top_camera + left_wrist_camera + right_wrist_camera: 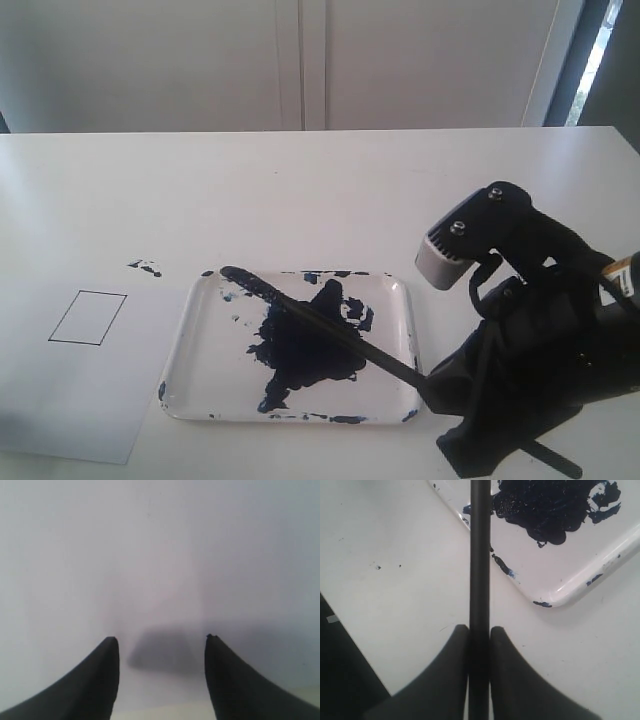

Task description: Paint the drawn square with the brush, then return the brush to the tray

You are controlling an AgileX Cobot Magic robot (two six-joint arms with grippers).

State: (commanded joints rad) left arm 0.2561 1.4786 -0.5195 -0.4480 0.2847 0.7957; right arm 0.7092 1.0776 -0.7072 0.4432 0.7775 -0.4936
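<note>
Surface: white matte counter [330, 190], flat. Behind it stand pale panels [300, 60] with vertical seams; a bright window strip [603, 45] in a dark frame sits at the far right.

Paper sheet [70, 400] lies flat at the counter's left. The square [88, 317] on it is a thin black outline, slanted, its inside white. Dark specks [147, 266] sit beyond it, near the tray's far left corner.

Tray [290, 417]: shallow, glossy white, rounded corners, navy smears along the rim. It is just right of the sheet; I cannot tell if it overlaps it. A wet-looking, ragged navy blot [300, 350] fills its middle.

Brush [390, 362]: thin, black, straight. It runs from my right jaws at the tray's near right corner diagonally over the blot, its coated tip by the far left rim. Whether the tip touches the tray, I cannot tell. It is well apart from the square.

Right jaws: clamped on the brush, smooth black pads pressed against both sides of the shaft.

Left jaws: apart, nothing between them, over bare white surface with a soft shadow.
</note>
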